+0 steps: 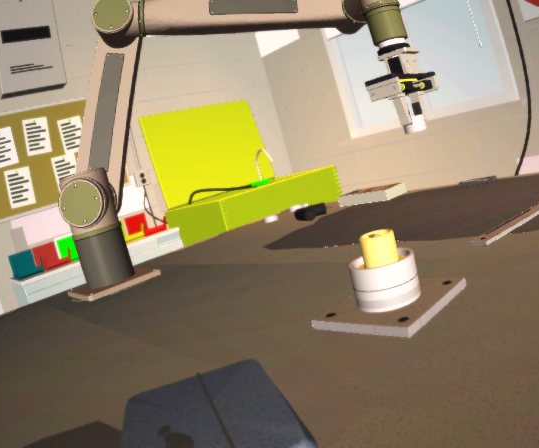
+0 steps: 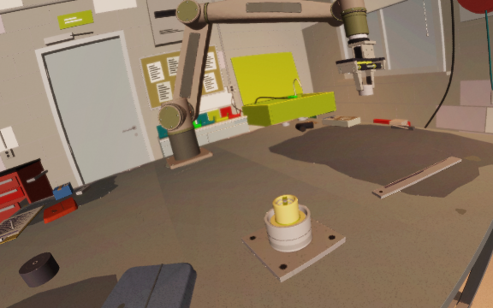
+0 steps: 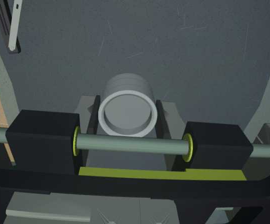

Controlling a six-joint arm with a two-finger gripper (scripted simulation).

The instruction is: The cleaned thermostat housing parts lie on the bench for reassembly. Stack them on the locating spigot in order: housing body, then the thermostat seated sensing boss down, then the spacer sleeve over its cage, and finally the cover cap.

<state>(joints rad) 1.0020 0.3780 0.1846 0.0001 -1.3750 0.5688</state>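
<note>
The locating spigot is hidden inside the stack on the square base plate (image 1: pixel 391 310) (image 2: pixel 293 249). There the pale housing body (image 1: pixel 384 286) (image 2: pixel 288 234) sits on the plate, and the yellow thermostat (image 1: pixel 378 247) (image 2: pixel 286 209) stands upright in it with its cage on top. The white spacer sleeve (image 1: pixel 414 123) (image 2: pixel 366 90) (image 3: pixel 127 110) is held by my closed gripper (image 1: pixel 412 116) (image 2: pixel 365 86) (image 3: pixel 127 113), high above the far side of the bench and well behind the stack. A dark round cover cap (image 2: pixel 38 269) lies near the bench's front left.
A lime box (image 1: pixel 255 202) (image 2: pixel 288 108) with its lid up stands at the back. A long flat bar (image 1: pixel 522 218) (image 2: pixel 417 176) lies to the right and a shallow tray (image 1: pixel 372 194) (image 2: pixel 341 121) behind. A grey block (image 1: pixel 215 410) (image 2: pixel 150 285) sits at the front edge.
</note>
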